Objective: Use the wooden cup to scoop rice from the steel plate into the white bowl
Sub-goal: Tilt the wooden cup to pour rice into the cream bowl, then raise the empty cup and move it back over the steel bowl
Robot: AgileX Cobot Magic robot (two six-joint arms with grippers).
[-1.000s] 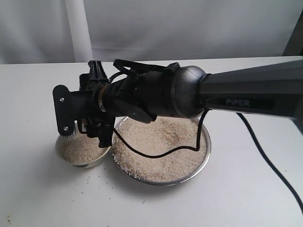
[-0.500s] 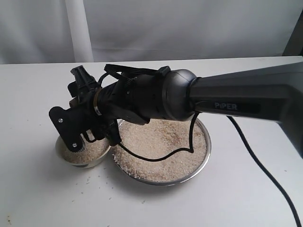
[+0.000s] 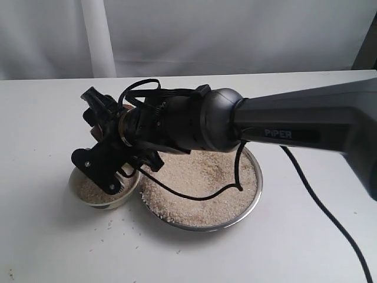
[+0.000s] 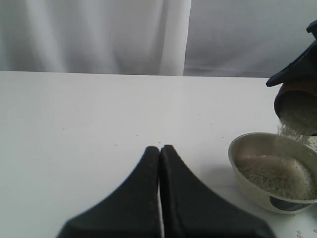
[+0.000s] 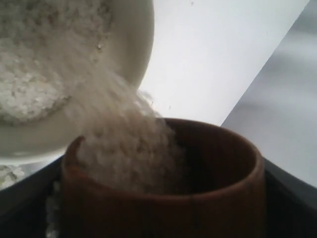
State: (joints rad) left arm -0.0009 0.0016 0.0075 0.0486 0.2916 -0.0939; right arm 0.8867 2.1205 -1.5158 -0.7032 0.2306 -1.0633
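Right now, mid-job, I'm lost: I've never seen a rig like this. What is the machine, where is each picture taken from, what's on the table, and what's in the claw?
It is a robot with two arms, each ending in a claw. The wide picture comes from a camera off the arms; the other two come from cameras on the wrists. On the white table stand a steel plate full of rice and a smaller white bowl, partly filled. The right claw grips a wooden cup tipped over the bowl, and rice is pouring from it into the bowl. The left claw is shut and holds nothing.
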